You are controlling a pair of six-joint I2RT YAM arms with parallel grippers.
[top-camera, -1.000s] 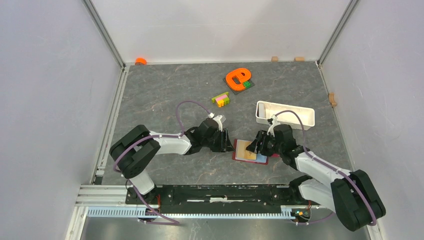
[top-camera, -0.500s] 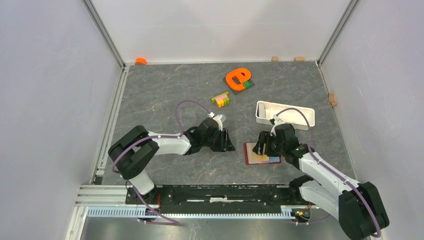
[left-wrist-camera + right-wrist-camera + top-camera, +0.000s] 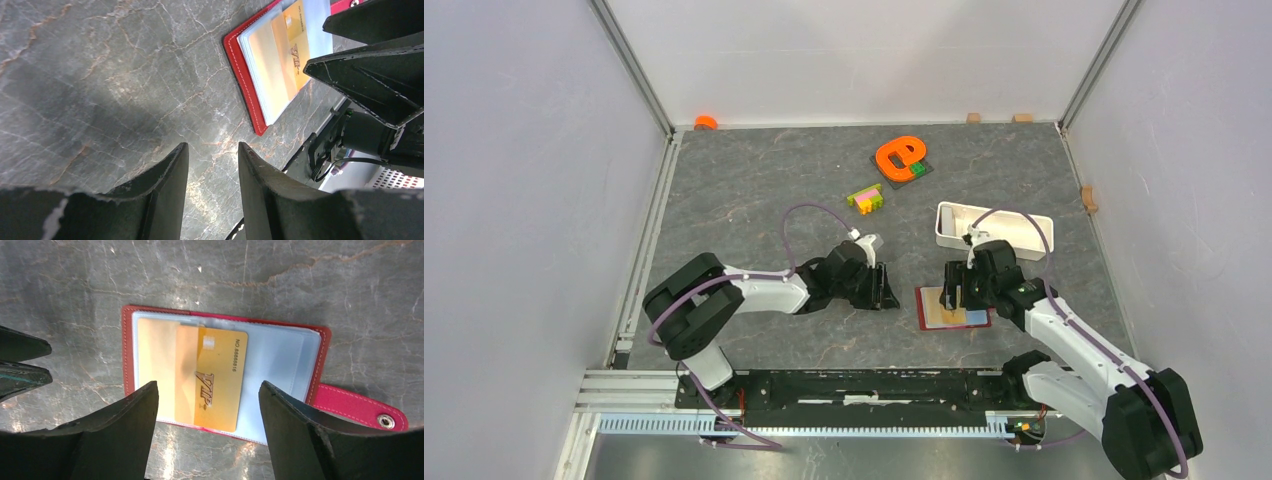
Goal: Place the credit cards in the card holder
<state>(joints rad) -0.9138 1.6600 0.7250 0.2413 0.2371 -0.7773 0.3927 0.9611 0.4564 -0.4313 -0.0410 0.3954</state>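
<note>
The card holder lies open on the grey table, dark red outside and light blue inside, its snap tab to the right. A gold VIP credit card lies partly slid into a clear sleeve. A second tan card sits inside the sleeve at the left. My right gripper hovers over the holder, open and empty, its fingers either side of the gold card. My left gripper is just left of the holder, jaws a little apart and empty. The holder shows ahead of it.
A white oblong tray stands just behind the right gripper. Multicoloured toy bricks and an orange block lie farther back. An orange cap is in the far left corner. The metal rail runs along the near edge.
The card holder has slid to the right and turned a little. My right gripper moved right with it and now sits over it. My left gripper followed slightly to the right.
</note>
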